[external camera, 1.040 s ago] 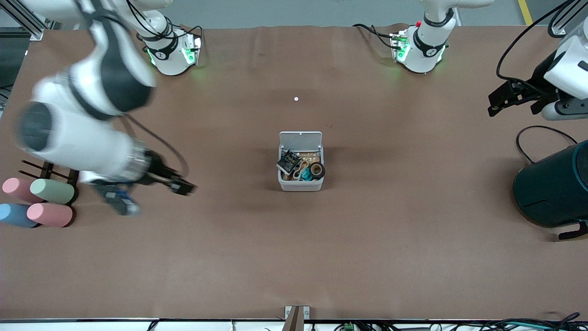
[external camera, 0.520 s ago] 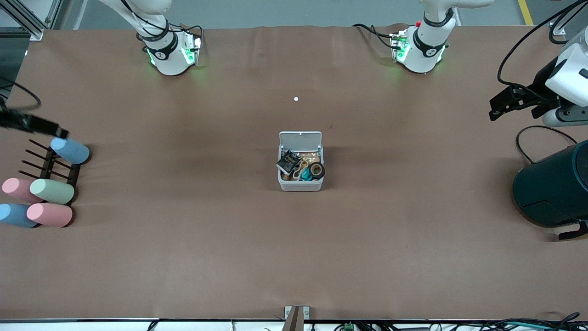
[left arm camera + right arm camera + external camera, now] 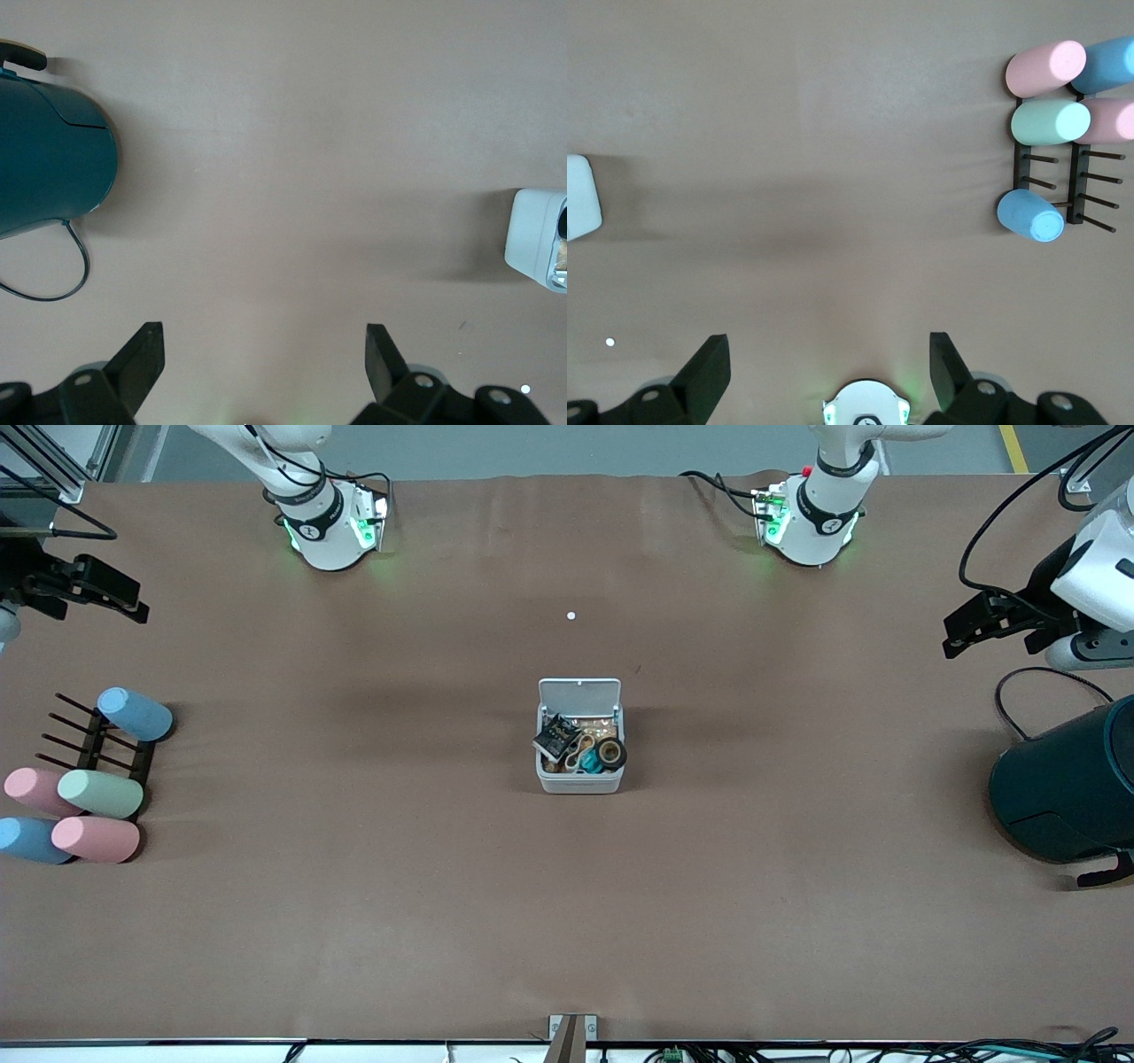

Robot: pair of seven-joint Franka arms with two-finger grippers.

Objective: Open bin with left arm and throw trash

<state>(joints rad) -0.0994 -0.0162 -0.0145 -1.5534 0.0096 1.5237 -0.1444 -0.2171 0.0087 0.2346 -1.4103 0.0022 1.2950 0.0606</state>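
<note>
The left gripper (image 3: pixel 261 354) is seen with its two black fingers (image 3: pixel 142 359) spread wide apart and nothing held between them, above bare brown table covering (image 3: pixel 292 159). A large dark teal cylinder (image 3: pixel 49 159) with a thin black cable (image 3: pixel 75 266) lies off one finger's side. A small white-grey plastic box (image 3: pixel 536 235) is cut by the frame edge off the other finger's side.

Pastel cylinders (image 3: pixel 84 793) by a dark rack (image 3: pixel 97 740), teal cylinder (image 3: pixel 1067 788) at the left arm's end, white dot (image 3: pixel 571 615).

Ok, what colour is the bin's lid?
Dark teal, like the bin itself, clearest in the front view.
</note>
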